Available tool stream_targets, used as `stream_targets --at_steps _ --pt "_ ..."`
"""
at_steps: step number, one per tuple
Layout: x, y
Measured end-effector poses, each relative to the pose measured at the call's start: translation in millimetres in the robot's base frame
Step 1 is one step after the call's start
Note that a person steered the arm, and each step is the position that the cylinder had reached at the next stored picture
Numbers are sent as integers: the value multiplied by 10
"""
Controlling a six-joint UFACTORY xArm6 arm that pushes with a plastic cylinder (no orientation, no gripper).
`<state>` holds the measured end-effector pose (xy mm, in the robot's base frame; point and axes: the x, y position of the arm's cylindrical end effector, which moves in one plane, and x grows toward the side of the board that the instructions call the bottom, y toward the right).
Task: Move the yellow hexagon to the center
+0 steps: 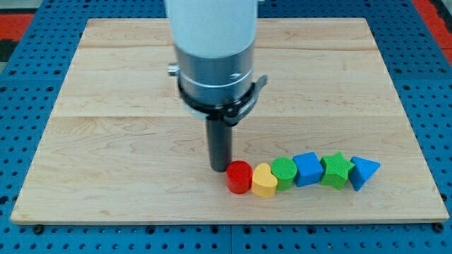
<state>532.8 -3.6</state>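
Note:
A row of blocks lies near the view's bottom, right of the middle. From left to right: a red cylinder [239, 176], a yellow heart-shaped block [264, 180], a green round block [284, 172], a blue cube [308, 168], a green star [335, 170] and a blue triangle [363, 172]. No yellow hexagon shape can be made out; the only yellow block looks like a heart. My tip [218, 168] rests on the board just left of the red cylinder, close to it or touching it.
The blocks sit on a light wooden board [106, 141] that lies on a blue pegboard table [21, 233]. The arm's white and grey body [215, 56] hangs over the board's middle top.

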Motion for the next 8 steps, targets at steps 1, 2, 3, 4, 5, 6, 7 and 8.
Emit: stream_targets --at_steps 1,2,3,4,5,6,7,8 --pt "-377 239" --pt "-906 366" --pt "-1631 457" --pt "-2325 780" --pt "-2825 800" --pt "-2877 336" --pt "-2739 -79" --pt "-2542 -98"
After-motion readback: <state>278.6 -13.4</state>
